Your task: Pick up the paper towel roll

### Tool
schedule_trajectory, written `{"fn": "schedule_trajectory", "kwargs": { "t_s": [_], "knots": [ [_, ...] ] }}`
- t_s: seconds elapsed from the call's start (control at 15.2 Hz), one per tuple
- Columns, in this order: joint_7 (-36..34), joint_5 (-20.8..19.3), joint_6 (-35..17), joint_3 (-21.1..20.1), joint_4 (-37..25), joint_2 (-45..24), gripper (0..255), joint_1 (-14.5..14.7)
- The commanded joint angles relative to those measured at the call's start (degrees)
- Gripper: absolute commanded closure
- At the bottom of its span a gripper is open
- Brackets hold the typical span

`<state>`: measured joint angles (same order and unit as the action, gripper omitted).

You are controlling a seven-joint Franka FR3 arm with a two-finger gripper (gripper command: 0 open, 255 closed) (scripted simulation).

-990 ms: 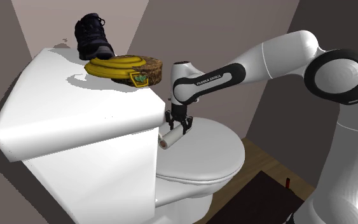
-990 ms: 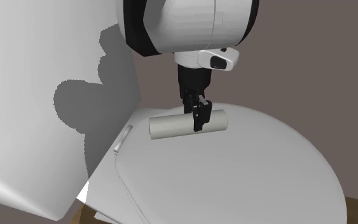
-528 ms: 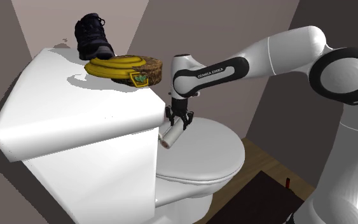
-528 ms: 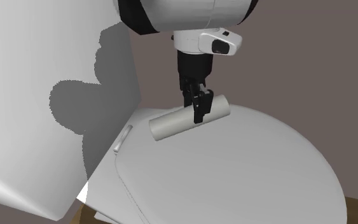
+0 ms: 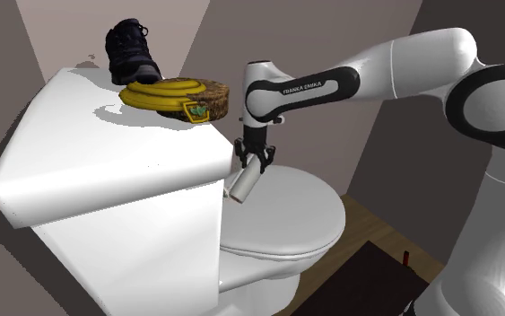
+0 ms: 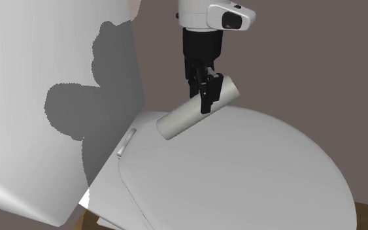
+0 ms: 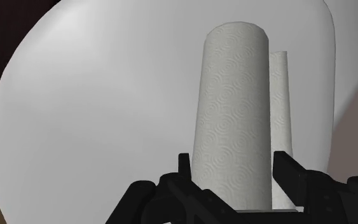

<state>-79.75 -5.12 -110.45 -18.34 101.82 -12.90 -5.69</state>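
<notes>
end effector is clamped on the paper towel roll near one end, its fingers pinching across the roll's width. because the grip sits off the roll's middle, the longer free part sags. so the roll hangs tilted in the air above the toilet lid, near the tank, and by my judgement clear of the lid. a second ago it sat level and close over the lid; now the hand is higher and the tilt steeper.
</notes>
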Motion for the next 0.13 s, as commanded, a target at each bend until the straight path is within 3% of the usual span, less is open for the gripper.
{"fn": "schedule_trajectory", "kwargs": {
  "t_s": [0.0, 0.07],
  "knots": [
    [0.11, 0.11, 0.96, -0.02, -0.73, 0.24, 255, -0.02],
    [0.11, 0.10, 0.97, -0.02, -0.74, 0.23, 255, -0.02]
  ]
}}
